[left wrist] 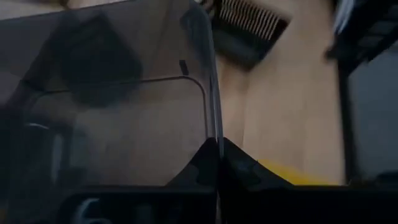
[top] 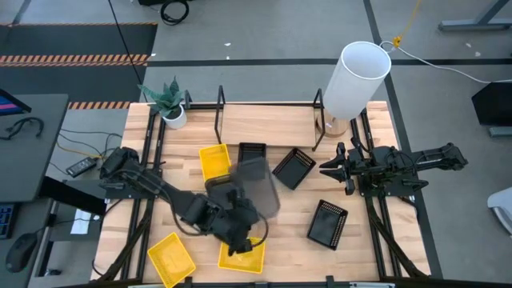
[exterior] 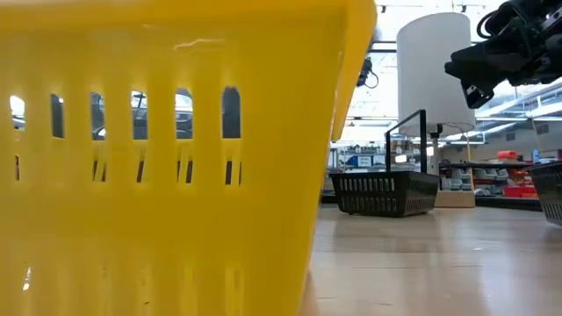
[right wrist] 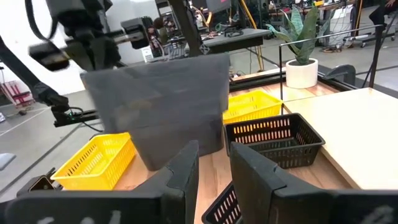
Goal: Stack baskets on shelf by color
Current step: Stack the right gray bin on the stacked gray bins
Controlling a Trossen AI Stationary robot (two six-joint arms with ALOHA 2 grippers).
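My left gripper [top: 238, 230] hangs over the table's near middle, shut on a dark grey basket [top: 258, 186]. The right wrist view shows that basket [right wrist: 165, 106] in the air below the left arm. Three yellow baskets [top: 214, 162] [top: 171, 258] [top: 244, 254] and three black perforated baskets [top: 252, 152] [top: 294, 168] [top: 328, 224] rest on their bottoms on the table. The shelf [top: 220, 104] of black tubes stands along the far edge. My right gripper [top: 336, 170] waits open at the right, above the table [right wrist: 214, 168]. My left gripper pinches the grey basket's side wall at its rim [left wrist: 213, 134], one finger inside the basket and one outside. The basket is lifted clear of the table and tilted, its open side turned toward the left arm, reaching out beyond the fingers toward the far edge.
A tall white cylinder [top: 356, 76] stands at the far right corner beside the shelf post [top: 318, 120]. A potted plant [top: 170, 104] sits at the far left corner. Bare wood [top: 288, 232] lies between the near yellow basket and the black basket on the right.
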